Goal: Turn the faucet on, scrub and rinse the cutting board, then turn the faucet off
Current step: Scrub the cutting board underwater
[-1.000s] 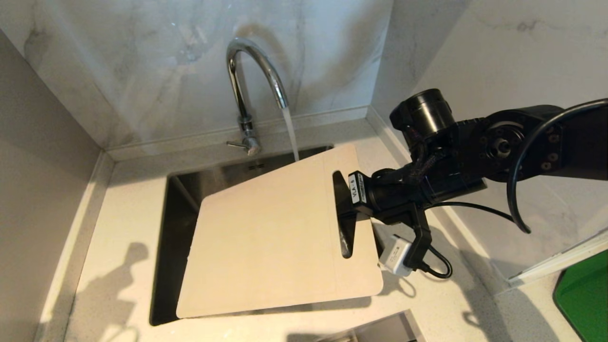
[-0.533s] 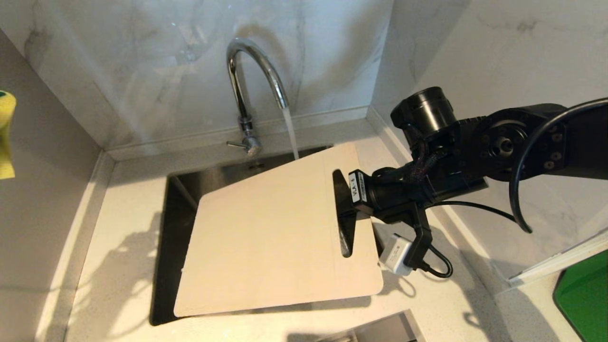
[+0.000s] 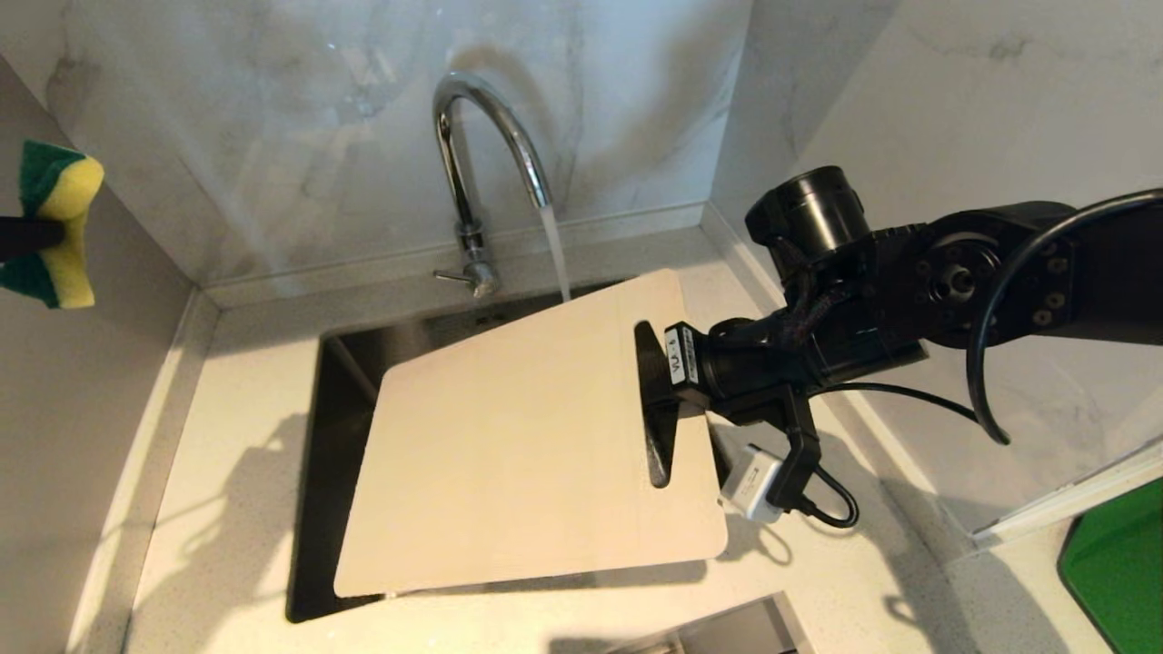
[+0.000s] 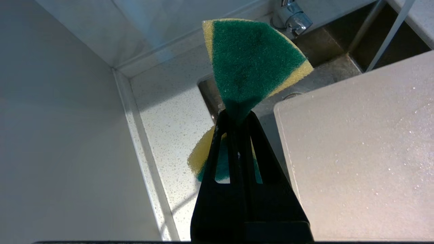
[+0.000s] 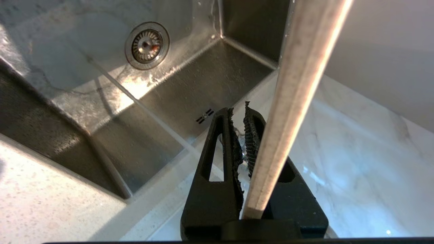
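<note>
Over sink, R gripper clamps board at slot end, tilted. Faucet runs w/ water. L gripper, far left, pinches sponge.

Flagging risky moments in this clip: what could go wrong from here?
1. The right gripper holds the cutting board only at its slotted end; scrubbing pressure might pivot or slip it.
2. Water from the faucet falls past the board's far edge, so rinsing may miss.
3. The sponge is pinched at its middle in the left gripper and may fold.
</note>
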`<state>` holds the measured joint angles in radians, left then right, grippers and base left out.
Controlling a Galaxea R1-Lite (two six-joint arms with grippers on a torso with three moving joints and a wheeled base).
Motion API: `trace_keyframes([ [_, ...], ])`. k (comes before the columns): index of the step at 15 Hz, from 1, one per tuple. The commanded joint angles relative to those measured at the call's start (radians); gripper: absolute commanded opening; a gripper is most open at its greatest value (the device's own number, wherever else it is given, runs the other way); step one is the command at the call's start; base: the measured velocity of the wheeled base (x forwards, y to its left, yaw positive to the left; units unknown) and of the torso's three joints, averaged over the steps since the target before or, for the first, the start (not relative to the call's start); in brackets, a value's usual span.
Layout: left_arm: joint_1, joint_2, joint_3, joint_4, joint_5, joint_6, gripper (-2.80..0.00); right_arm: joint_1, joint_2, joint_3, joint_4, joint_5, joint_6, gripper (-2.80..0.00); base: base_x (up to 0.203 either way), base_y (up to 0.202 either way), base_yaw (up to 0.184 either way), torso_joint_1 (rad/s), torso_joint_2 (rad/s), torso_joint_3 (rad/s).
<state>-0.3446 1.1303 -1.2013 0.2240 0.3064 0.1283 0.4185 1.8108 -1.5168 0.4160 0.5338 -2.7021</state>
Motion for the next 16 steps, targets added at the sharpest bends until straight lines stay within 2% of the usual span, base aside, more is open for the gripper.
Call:
trace_keyframes([
  [1, 0.015, 0.007, -0.001, 0.001, 0.003, 0.000, -2.80, 0.000, 0.007, 0.000, 0.001, 0.003, -0.015, -2.80, 0.000, 0.000, 0.000, 0.000, 0.00, 0.000],
  [4, 0.151, 0.048, -0.018, 0.000, -0.023, -0.002, -2.80, 0.000, 0.007, 0.003, 0.001, 0.003, -0.015, -2.80, 0.000, 0.000, 0.000, 0.000, 0.00, 0.000],
  [7, 0.252, 0.109, -0.063, 0.000, -0.096, 0.001, -2.80, 0.000, 0.010, 0.003, 0.000, 0.003, -0.015, -2.80, 0.000, 0.000, 0.000, 0.000, 0.00, 0.000],
  [16, 0.277, 0.353, -0.155, 0.001, -0.108, -0.009, -2.80, 0.000, 0.013, 0.015, -0.002, 0.003, -0.015, -2.80, 0.000, 0.000, 0.000, 0.000, 0.00, 0.000],
])
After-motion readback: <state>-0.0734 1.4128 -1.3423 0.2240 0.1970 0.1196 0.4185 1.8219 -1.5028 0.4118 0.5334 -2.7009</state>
